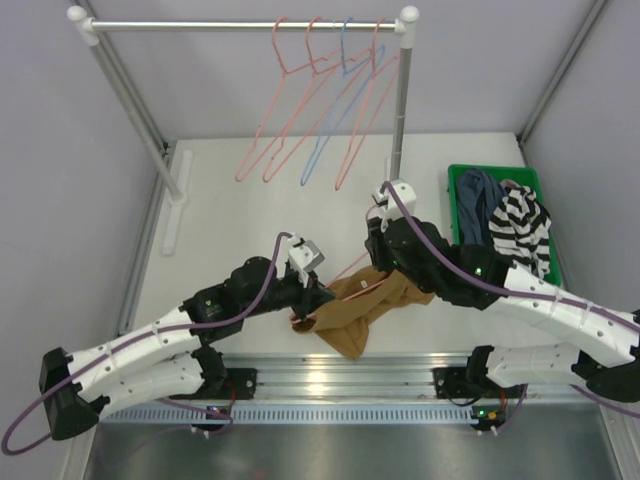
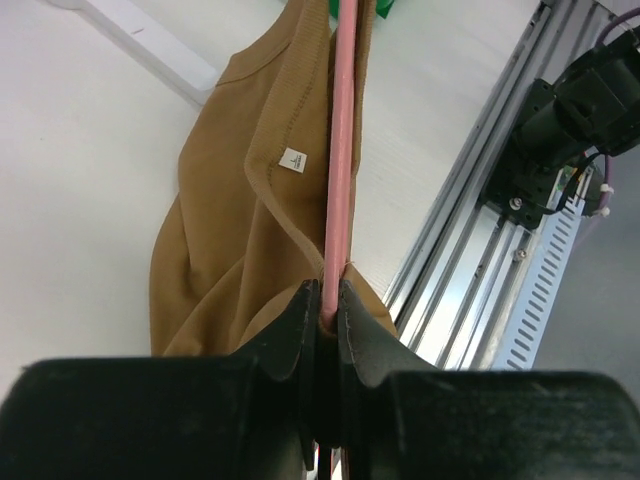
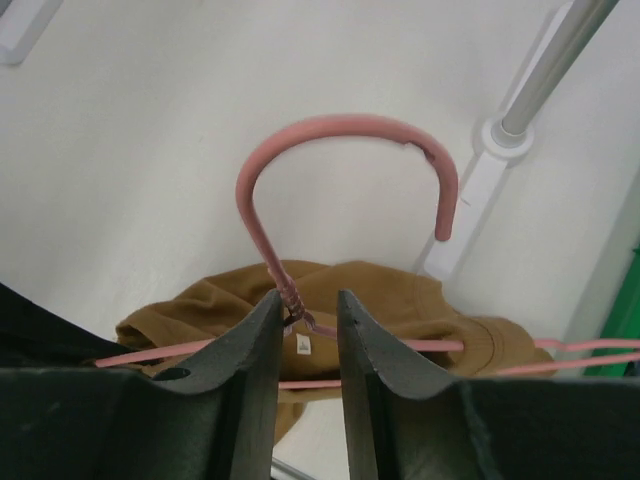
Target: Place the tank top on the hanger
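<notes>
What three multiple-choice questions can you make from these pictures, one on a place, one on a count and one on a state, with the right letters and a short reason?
1. Where does the black-and-white striped garment lie? A in the green plastic bin; B spread on the white table; C on the floor.
2. How many thin wire hangers hang on the metal rail? A two; B four; C six.
3. How is the left gripper? A open in the air; B shut on the striped garment; C shut on the salmon-pink wire hanger.
1 A: it drapes in the bin at the right. 2 B: three pink and a light blue one hang there. 3 C: its fingers pinch the pink wire beside the tan tank top.
</notes>
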`<control>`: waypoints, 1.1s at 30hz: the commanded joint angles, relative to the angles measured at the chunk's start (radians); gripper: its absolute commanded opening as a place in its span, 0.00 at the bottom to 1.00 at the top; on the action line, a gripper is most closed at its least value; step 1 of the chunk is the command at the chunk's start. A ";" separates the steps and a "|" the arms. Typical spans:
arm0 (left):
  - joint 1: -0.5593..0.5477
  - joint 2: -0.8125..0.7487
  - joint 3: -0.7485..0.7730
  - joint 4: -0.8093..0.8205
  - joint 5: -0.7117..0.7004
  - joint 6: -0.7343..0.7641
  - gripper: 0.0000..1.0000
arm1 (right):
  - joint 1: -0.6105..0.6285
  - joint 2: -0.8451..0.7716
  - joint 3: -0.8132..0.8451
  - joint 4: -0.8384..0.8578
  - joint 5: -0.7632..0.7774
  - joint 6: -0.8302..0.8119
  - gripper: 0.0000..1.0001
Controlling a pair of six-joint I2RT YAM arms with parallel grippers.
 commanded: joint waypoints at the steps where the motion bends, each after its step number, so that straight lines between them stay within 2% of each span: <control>1: 0.006 -0.054 -0.050 0.153 -0.067 -0.083 0.00 | 0.015 -0.001 0.041 0.035 0.006 -0.002 0.28; 7: 0.004 -0.098 -0.112 0.209 -0.093 -0.112 0.00 | 0.015 0.014 0.036 0.052 0.000 -0.013 0.46; 11: 0.004 -0.126 -0.144 0.210 -0.114 -0.135 0.00 | 0.015 0.020 0.042 0.052 0.002 -0.016 0.64; 16: 0.004 -0.175 -0.198 0.203 -0.134 -0.174 0.00 | 0.015 0.011 0.047 0.063 0.003 -0.027 0.81; 21: 0.004 -0.201 -0.224 0.183 -0.209 -0.213 0.00 | 0.015 0.000 0.047 0.075 0.003 -0.033 0.89; 33: 0.006 -0.240 -0.299 0.077 -0.387 -0.361 0.00 | 0.015 -0.099 0.016 0.097 0.058 -0.030 0.91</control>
